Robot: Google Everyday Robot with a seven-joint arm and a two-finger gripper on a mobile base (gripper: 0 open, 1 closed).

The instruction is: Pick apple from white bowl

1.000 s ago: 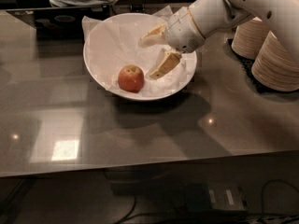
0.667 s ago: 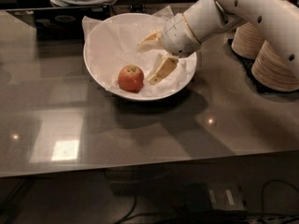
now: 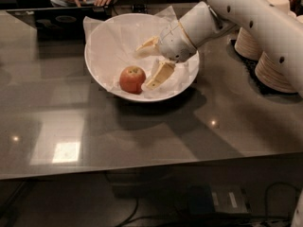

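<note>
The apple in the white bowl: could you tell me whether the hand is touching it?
Cannot tell. The camera view shows the open hand with its lower fingertip right beside the apple; neither gap nor contact shows plainly.

A dark, glossy table (image 3: 142,141) fills the view, with a bright square of reflected light (image 3: 66,151) at seven o'clock. Below its near edge, cables (image 3: 128,212) trail across the dim floor (image 3: 57,207). The gripper (image 3: 147,67) hangs over the table at twelve o'clock.

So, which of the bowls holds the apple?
The large white bowl, lined with paper, not the stacked beige bowls at right. The apple lies inside, the open pincer beside it.
</note>
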